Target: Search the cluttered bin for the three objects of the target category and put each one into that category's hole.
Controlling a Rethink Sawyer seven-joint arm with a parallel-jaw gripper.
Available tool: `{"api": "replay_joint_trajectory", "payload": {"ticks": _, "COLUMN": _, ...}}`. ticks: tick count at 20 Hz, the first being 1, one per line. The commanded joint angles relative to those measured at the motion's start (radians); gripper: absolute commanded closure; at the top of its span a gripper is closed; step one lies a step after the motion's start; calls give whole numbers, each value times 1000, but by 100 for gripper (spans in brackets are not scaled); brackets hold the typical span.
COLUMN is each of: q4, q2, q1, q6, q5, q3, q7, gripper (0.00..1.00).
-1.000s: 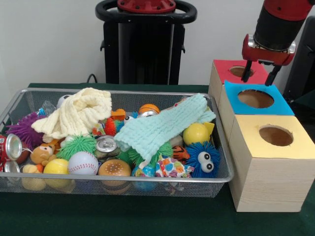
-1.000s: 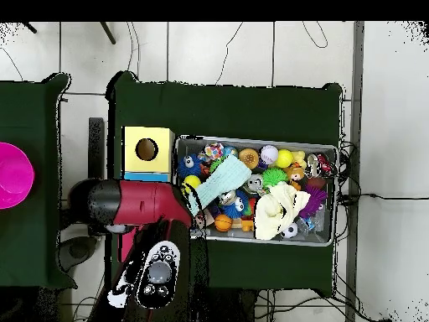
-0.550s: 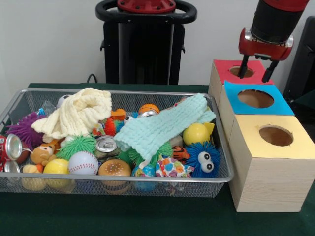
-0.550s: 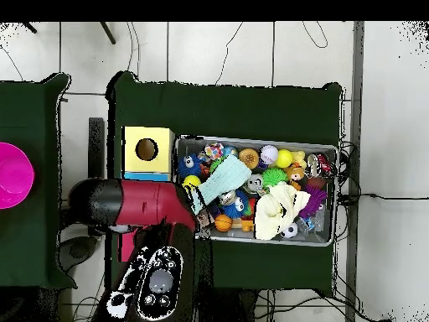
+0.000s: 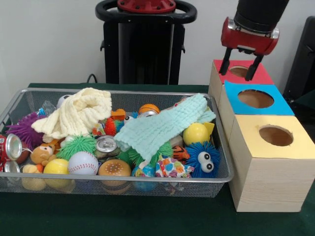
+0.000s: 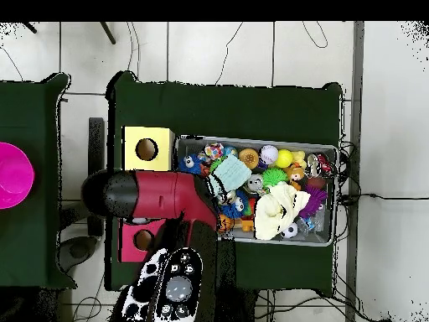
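While the arm hangs high at the right of the front view, its pincer (image 5: 240,64) is spread wide and carries nothing, poised above the near-left corner of the red-topped box (image 5: 241,72). Beside that stand the blue-topped box (image 5: 256,99) and the yellow-topped box (image 5: 275,136), each with a round hole. I can't tell which category is wanted, so the targets are presumably somewhere in the wire bin (image 5: 19,183), among balls, cans, fuzzy toys and two cloths. That heap is where I'd expect trouble. The mint cloth (image 5: 157,129) lies draped across the middle and the cream cloth (image 5: 76,114) over the left, so whatever sits under them is hidden; a blind plunge could snag fabric and drag neighbours out with it. The yellow ball (image 5: 196,133) and baseball (image 5: 82,162) look smooth and round, likely to squirt from a pinch. The bin's right rim stands close to the boxes, so a low swing across could clip it.

From overhead, the red arm (image 6: 159,194) covers the bin's end nearest the boxes, and the pincer itself is hidden beneath it. Only the yellow-topped box (image 6: 147,148) shows plainly. With that corner masked, anything there can't be checked from above.
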State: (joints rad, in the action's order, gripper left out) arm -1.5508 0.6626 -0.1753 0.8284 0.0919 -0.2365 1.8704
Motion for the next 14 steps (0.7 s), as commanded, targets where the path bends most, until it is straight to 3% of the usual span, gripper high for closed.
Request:
{"api": "replay_joint_trajectory", "payload": {"ticks": 1, "q4": 22, "q2": -15, "q1": 67, "q6": -90, "q5": -100, "q3": 29, "q7": 12, "gripper": 0}}
{"api": "replay_joint_trajectory", "payload": {"ticks": 14, "q4": -2, "q2": -23, "q1": 186, "q6": -185, "q5": -263, "q3": 48, "q7": -67, "gripper": 0}}
